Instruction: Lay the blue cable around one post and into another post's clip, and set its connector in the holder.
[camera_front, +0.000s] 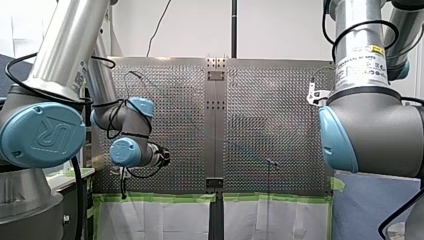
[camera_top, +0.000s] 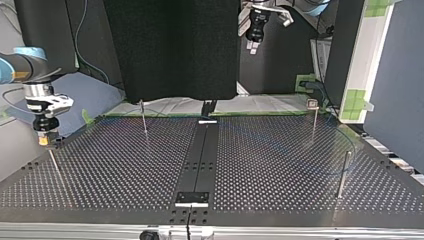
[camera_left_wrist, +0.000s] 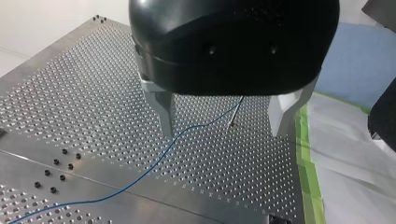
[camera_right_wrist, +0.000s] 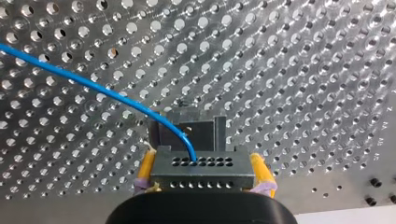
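In the right wrist view my right gripper (camera_right_wrist: 204, 173) is shut, its yellow pads (camera_right_wrist: 146, 169) clamping a grey connector block (camera_right_wrist: 201, 163) with rows of holes. The blue cable (camera_right_wrist: 93, 86) leaves the block and runs off across the perforated plate. A dark holder (camera_right_wrist: 187, 130) sits just beyond the connector; I cannot tell if they touch. At the top view's left, my right gripper (camera_top: 45, 139) hangs low over the table edge. My left gripper (camera_left_wrist: 223, 133) is open above the plate, and the cable (camera_left_wrist: 154, 165) lies slack under it beside a thin post (camera_left_wrist: 236, 111).
Thin posts stand on the plate in the top view: one at the back left (camera_top: 143, 117), a clip-topped one at the back right (camera_top: 314, 117), one at the right (camera_top: 342, 175) and one near my right gripper (camera_top: 55, 167). A dark centre rail (camera_top: 200, 155) divides the table.
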